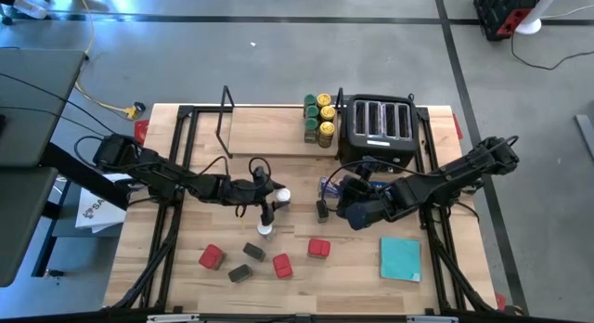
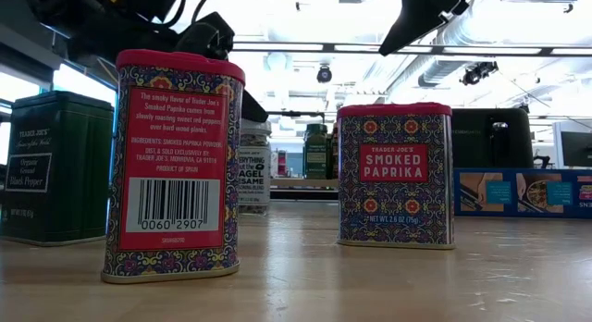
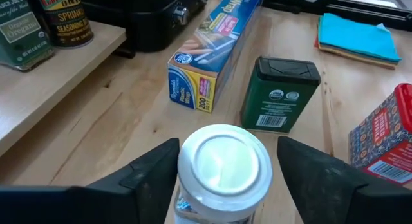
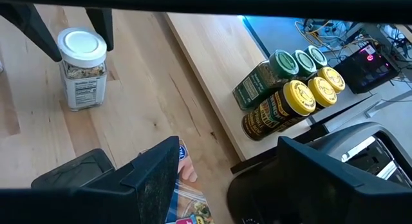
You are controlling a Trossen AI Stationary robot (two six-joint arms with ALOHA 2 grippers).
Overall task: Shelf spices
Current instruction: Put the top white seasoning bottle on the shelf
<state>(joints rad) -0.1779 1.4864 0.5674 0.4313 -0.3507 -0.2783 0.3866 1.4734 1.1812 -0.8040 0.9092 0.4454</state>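
Two smoked paprika tins (image 2: 174, 165) stand nearest us in the low view. From above, our left gripper (image 1: 270, 200) hangs mid-table and the right gripper (image 1: 345, 204) waits before the toaster (image 1: 379, 128). Our left wrist view shows wide fingers (image 3: 152, 169) flanking the white-lidded jar (image 3: 222, 170), not clamped. Right wrist view: jaws wide, empty; six jars (image 4: 286, 95) sit on the shelf (image 4: 212, 53).

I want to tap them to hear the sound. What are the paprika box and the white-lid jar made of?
Paprika box: probably printed metal tin; glossy, with a rolled bottom rim. White-lid jar: clear glass or plastic, can't tell which; the spice shows through. Its lid looks like smooth plastic.
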